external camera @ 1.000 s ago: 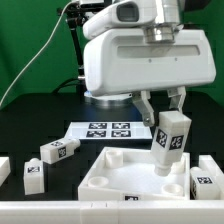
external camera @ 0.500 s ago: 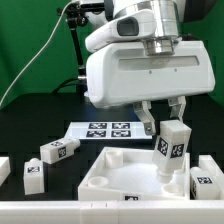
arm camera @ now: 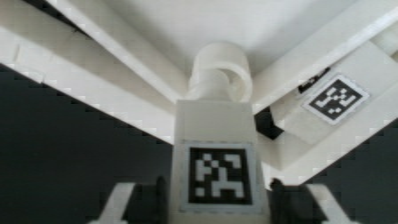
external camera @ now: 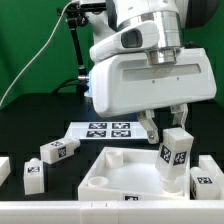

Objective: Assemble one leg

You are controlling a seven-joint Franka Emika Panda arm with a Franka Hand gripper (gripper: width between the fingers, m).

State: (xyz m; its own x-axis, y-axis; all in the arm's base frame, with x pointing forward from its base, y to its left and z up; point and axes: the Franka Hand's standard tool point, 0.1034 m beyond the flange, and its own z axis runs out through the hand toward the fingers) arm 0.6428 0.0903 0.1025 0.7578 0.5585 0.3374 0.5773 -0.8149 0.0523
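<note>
My gripper [external camera: 164, 125] is shut on a leg [external camera: 176, 153], a chunky white block with a fiducial tag on its face, held upright. Its lower end stands at the right corner of the large white square piece [external camera: 120, 175]. In the wrist view the leg [arm camera: 221, 150] runs between my two fingers down toward a round corner socket [arm camera: 221, 72] of that piece. Whether the leg's end is seated in the socket is hidden. Other loose legs lie around: two at the exterior view's left [external camera: 58, 150] [external camera: 33, 176] and one at the right [external camera: 205, 183].
The marker board [external camera: 103, 131] lies flat behind the square piece. Another small white block sits at the far left edge [external camera: 3, 168]. A loose leg shows beside the square piece in the wrist view [arm camera: 334, 98]. The arm's bulky white body hangs over the middle.
My gripper has carried the leg a little lower at the square piece's right corner.
</note>
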